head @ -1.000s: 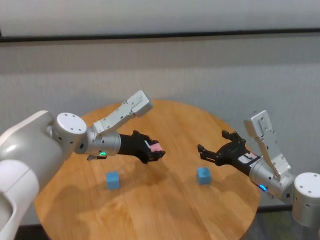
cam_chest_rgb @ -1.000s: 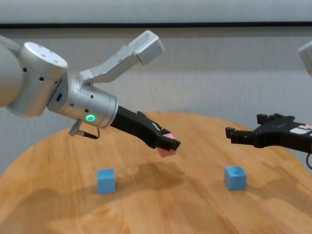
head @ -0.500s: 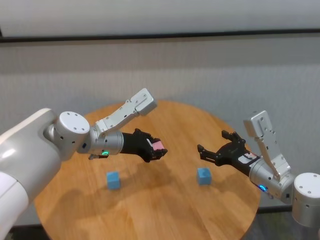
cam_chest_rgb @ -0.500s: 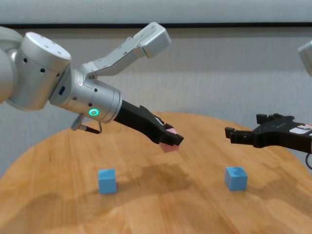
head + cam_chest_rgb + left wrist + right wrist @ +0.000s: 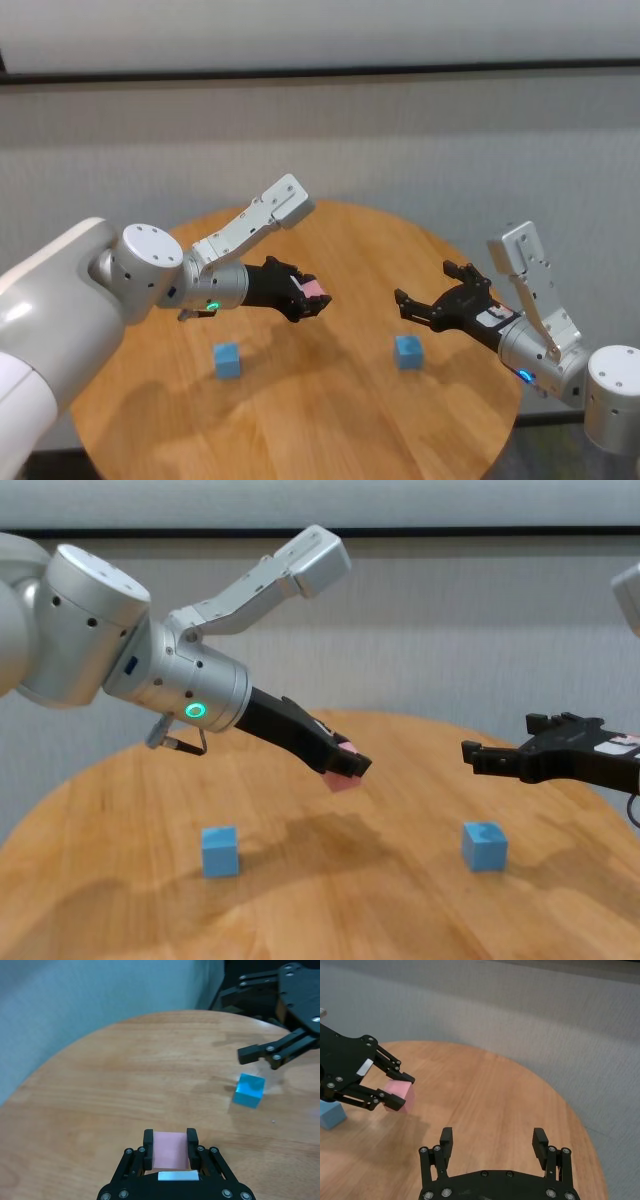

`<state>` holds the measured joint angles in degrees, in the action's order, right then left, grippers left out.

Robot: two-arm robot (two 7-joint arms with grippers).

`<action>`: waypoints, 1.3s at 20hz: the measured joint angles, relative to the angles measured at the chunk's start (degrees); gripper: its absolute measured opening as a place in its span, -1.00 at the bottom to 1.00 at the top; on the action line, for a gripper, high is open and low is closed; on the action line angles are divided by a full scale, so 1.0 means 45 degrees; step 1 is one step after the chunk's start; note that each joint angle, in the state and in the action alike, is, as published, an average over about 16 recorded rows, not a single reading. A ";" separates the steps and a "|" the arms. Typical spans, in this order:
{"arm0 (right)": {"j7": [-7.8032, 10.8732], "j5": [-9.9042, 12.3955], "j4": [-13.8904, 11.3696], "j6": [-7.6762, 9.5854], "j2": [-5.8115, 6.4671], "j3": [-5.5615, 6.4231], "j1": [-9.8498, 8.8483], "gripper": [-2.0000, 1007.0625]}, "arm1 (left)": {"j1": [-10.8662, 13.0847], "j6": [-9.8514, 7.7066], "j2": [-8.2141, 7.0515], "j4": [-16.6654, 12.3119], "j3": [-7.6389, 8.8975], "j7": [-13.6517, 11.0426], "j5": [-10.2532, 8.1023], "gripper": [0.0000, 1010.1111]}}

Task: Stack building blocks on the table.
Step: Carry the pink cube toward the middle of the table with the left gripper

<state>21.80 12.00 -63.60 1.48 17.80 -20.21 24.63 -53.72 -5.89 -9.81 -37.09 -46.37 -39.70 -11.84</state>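
Observation:
My left gripper (image 5: 309,295) (image 5: 350,767) is shut on the pale pink block (image 5: 170,1149) (image 5: 399,1093) and holds it in the air above the middle of the round wooden table (image 5: 330,400). One light blue block (image 5: 227,359) (image 5: 220,850) lies on the table below and to the left of that gripper. The other light blue block (image 5: 407,350) (image 5: 484,844) (image 5: 249,1090) lies to the right. My right gripper (image 5: 428,292) (image 5: 492,1142) hovers open just above and behind this block, with nothing between its fingers.
A grey wall (image 5: 400,140) stands close behind the table. The table's far rim (image 5: 555,1095) curves away to the right.
My left arm has lifted the pink block slightly. The right arm and both blue blocks have not moved.

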 joint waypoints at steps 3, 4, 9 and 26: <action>0.0000 0.0000 0.0000 0.0000 0.0000 0.0000 0.0000 0.99 | 0.0053 -0.0203 0.0062 0.0044 0.0117 0.0205 0.0078 -0.19; 0.0000 0.0000 0.0000 0.0000 0.0000 0.0000 0.0000 0.99 | 0.0064 -0.0260 0.0088 0.0080 0.0153 0.0275 0.0106 -0.19; 0.0000 0.0000 0.0000 0.0000 0.0000 0.0000 0.0000 0.99 | 0.0044 -0.0399 0.0274 0.0501 0.0328 0.0560 0.0260 -0.19; 0.0000 0.0000 0.0000 0.0000 0.0000 0.0000 0.0000 0.99 | -0.1336 0.1440 0.1961 0.5195 0.0546 0.0313 0.0568 -0.19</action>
<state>21.80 12.00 -63.60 1.48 17.80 -20.21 24.63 -59.73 0.59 -0.99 -13.72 -43.91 -38.29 -9.28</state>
